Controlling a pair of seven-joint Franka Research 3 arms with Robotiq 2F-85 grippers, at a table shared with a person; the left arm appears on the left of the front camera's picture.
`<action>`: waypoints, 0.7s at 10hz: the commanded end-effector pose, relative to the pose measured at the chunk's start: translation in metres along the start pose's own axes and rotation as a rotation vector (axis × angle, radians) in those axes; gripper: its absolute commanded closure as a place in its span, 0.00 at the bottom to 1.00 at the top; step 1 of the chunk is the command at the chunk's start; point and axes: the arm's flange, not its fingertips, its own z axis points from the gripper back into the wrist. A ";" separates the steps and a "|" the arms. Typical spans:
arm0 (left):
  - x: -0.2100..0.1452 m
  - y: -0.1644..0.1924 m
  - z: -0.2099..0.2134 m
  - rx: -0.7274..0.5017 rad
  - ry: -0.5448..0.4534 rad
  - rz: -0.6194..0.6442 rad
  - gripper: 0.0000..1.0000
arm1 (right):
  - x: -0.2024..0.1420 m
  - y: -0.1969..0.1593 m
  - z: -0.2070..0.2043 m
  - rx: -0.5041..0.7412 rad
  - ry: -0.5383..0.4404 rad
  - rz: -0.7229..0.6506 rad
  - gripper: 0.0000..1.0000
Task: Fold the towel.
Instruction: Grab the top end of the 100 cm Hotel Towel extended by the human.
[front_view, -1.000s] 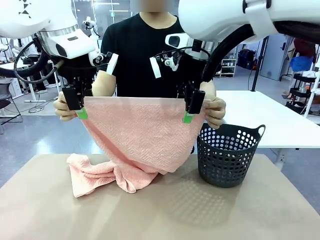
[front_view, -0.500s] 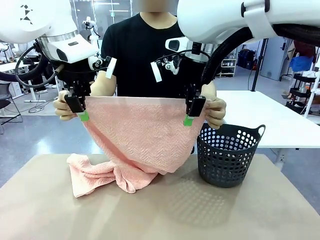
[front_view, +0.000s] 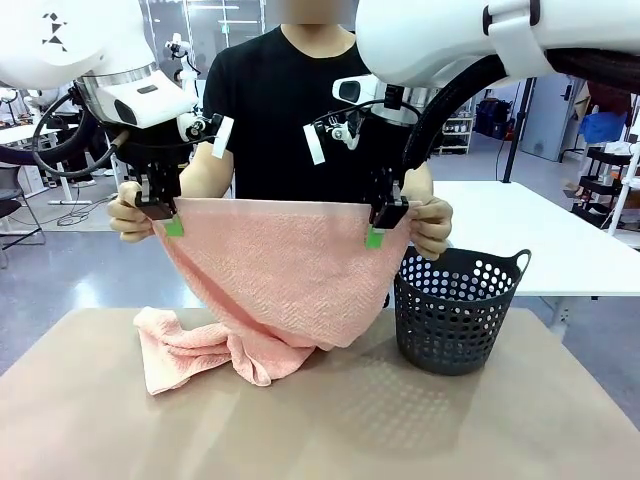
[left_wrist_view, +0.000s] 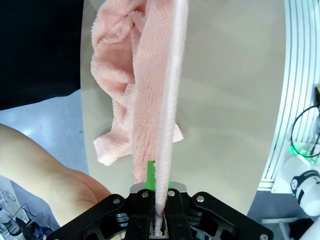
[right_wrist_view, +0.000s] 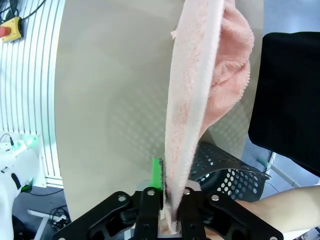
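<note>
The pale pink towel (front_view: 275, 265) hangs spread between the arms, its lower end bunched on the table at the left. My left gripper (front_view: 167, 218) is shut on the towel's top left corner, and my right gripper (front_view: 381, 226) is shut on the top right corner. The person's hands (front_view: 430, 222) hold the same corners just outside my grippers. In the left wrist view the towel (left_wrist_view: 157, 120) runs edge-on between the closed jaws of the left gripper (left_wrist_view: 159, 220). From the right wrist the towel (right_wrist_view: 192, 115) is likewise pinched by the right gripper (right_wrist_view: 172, 210).
A dark perforated basket (front_view: 457, 310) stands on the tan table (front_view: 400, 420) at the right, just below the towel's right corner. The person stands at the far side. A white table (front_view: 560, 240) lies behind to the right.
Both grippers have closed on the towel's upper corners; a second ago their jaws stood open around the edge. The towel hangs as before.
</note>
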 end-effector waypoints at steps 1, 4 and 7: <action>-0.001 -0.003 -0.004 0.009 -0.018 0.020 1.00 | -0.002 0.003 -0.002 -0.016 0.021 -0.034 1.00; -0.005 -0.008 -0.002 0.007 -0.027 0.060 1.00 | -0.002 0.002 -0.004 -0.020 0.017 -0.042 1.00; 0.000 0.000 0.000 0.000 -0.001 0.001 1.00 | 0.000 0.000 0.000 -0.002 -0.001 -0.006 1.00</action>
